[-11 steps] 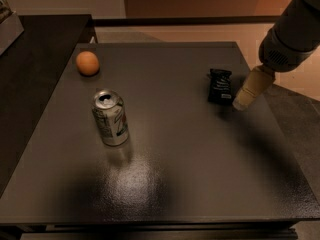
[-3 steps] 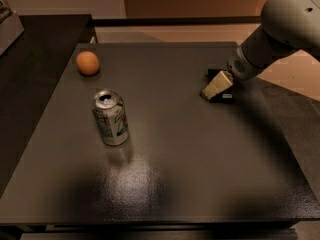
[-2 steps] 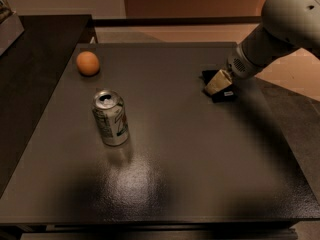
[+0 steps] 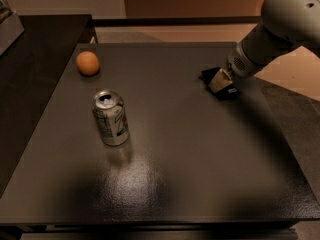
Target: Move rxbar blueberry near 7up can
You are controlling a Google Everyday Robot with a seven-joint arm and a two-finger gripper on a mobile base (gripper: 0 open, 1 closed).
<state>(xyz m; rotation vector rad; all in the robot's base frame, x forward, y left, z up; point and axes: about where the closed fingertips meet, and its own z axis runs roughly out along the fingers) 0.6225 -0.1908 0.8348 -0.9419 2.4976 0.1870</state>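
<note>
One dark grey, flat-topped desk (image 4: 200,149) carries three objects, one of each kind. The single silvery-white and green aluminium 7up can (image 4: 111,118) stands upright on the left half of the desk, its pull-tab top facing up. The single small, flat rxbar blueberry in its near-black wrapper (image 4: 229,92) lies toward the far right of the desk, well apart from the can. The single round orange fruit (image 4: 87,63) rests near the far left corner, beyond the can and not touching it. One pale grey robot arm (image 4: 280,24) reaches in from the upper right and slopes down to the bar. Its one cream-tipped gripper (image 4: 220,80) sits directly on the bar and covers its middle, so dark wrapper shows on either side of the tip. The gripper is clenched on the bar. A second dark surface (image 4: 30,64) adjoins the desk on the left.
</note>
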